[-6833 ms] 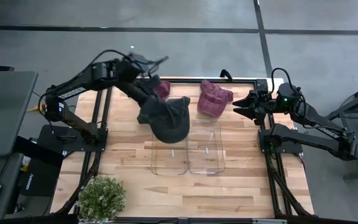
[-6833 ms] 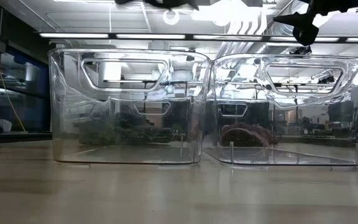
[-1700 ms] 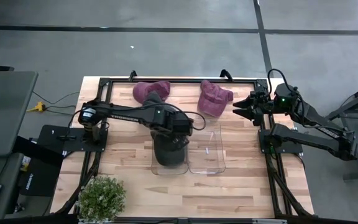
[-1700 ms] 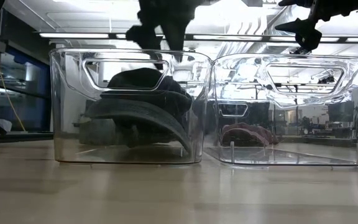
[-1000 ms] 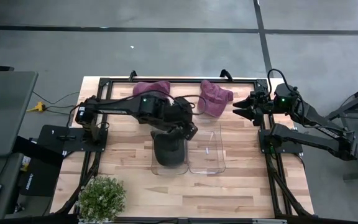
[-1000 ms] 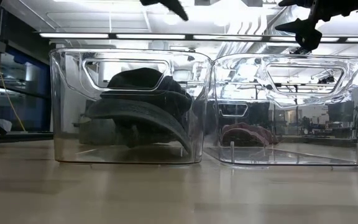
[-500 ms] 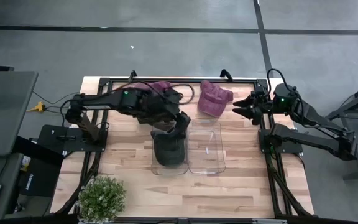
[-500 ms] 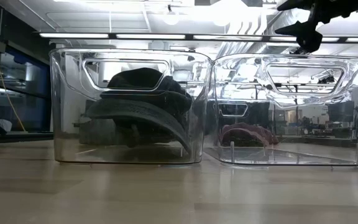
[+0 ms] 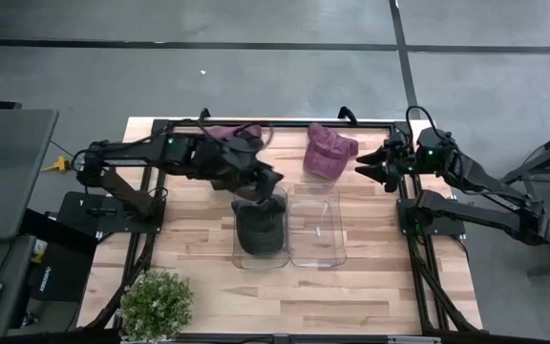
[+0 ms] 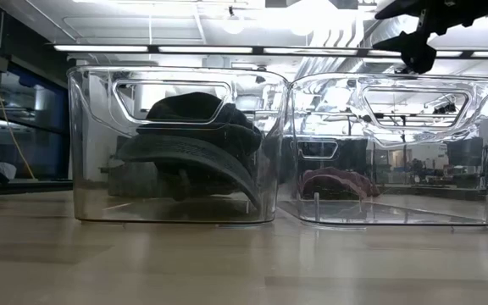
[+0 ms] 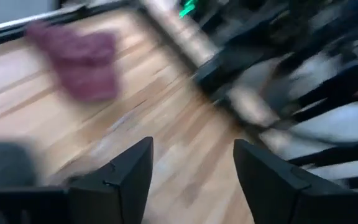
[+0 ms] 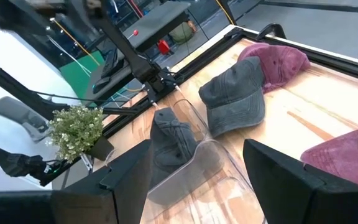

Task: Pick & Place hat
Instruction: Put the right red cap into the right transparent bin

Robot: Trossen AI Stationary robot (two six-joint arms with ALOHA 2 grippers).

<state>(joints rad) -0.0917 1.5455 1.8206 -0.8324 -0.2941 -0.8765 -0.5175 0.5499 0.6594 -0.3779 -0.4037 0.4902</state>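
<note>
A dark grey cap (image 9: 261,229) lies crumpled inside the left clear bin (image 9: 239,256), brim curving downward, while two maroon caps (image 9: 327,151) rest on the table's far side.

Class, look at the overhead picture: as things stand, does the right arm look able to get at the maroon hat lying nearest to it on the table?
Probably yes. The right gripper hovers open beside the maroon hat, which lies on bare table outside the clear bins. Nothing stands between them, and the left gripper is over by the left bin.
</note>
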